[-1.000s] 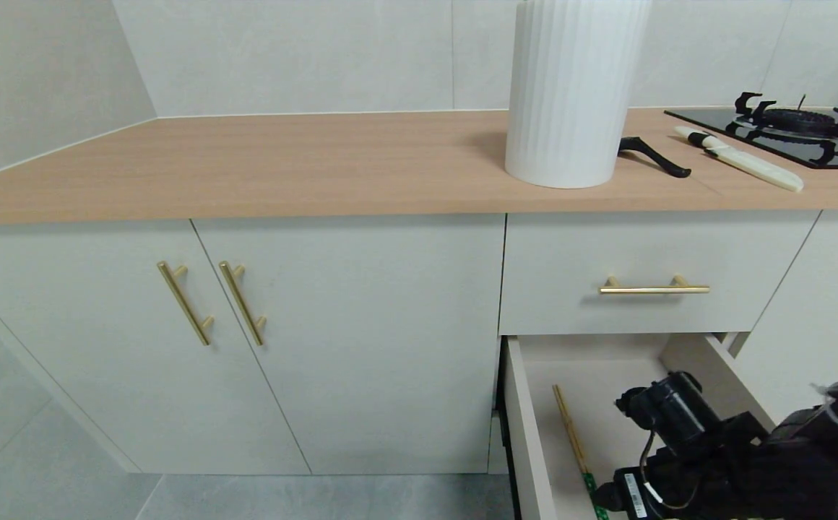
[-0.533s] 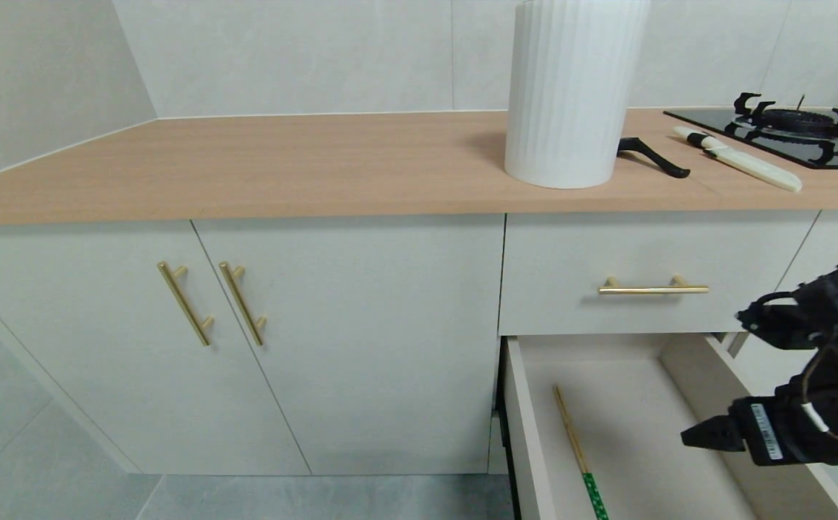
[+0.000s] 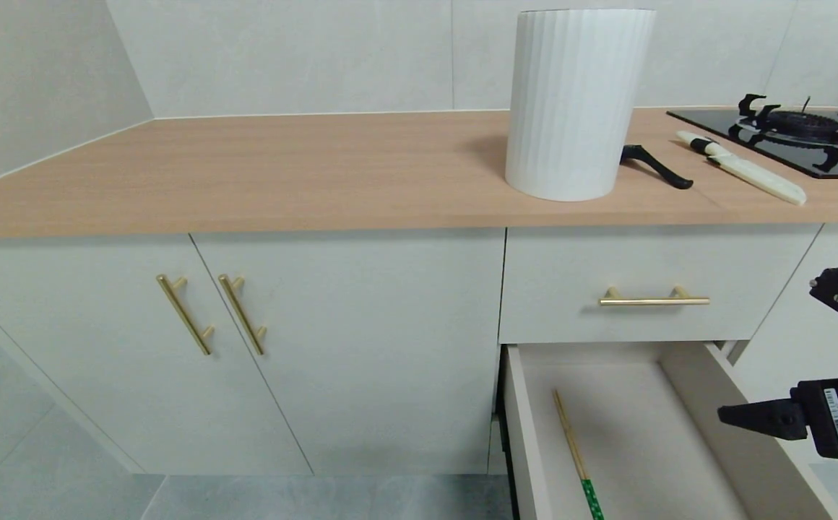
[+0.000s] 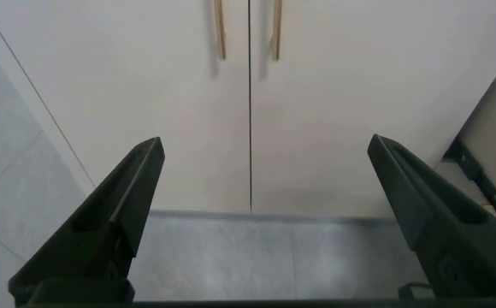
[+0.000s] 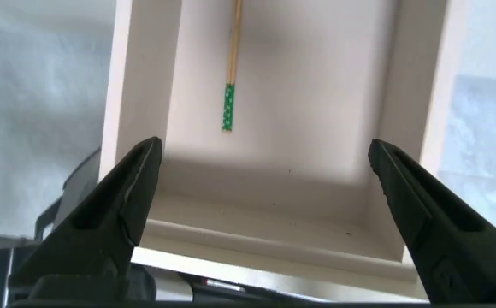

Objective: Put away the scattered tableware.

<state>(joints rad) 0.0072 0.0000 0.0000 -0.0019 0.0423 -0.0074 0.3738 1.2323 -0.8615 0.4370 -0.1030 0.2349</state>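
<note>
A bamboo chopstick (image 3: 571, 440) with a green patterned end lies alone in the open lower drawer (image 3: 524, 426). My right gripper (image 3: 751, 419) hangs at the drawer's right side, above its rim, open and empty. In the right wrist view the open gripper (image 5: 263, 154) looks down on the chopstick (image 5: 231, 68) and the drawer (image 5: 137, 94). On the counter lie a white knife (image 3: 740, 167) and a black-handled utensil (image 3: 654, 165), the latter partly hidden behind a white ribbed container (image 3: 574, 101). My left gripper (image 4: 265, 145) is open and empty, facing the cabinet doors low down.
The upper drawer with its gold handle (image 3: 654, 300) is closed. Two cabinet doors with gold handles (image 3: 209, 310) stand shut to the left. A black gas stove (image 3: 802, 130) sits at the counter's far right. The wooden counter (image 3: 282, 166) runs left to the wall corner.
The right gripper has lifted out of the drawer and drawn back to the right, and the chopstick lies there by itself. The head camera has shifted slightly.
</note>
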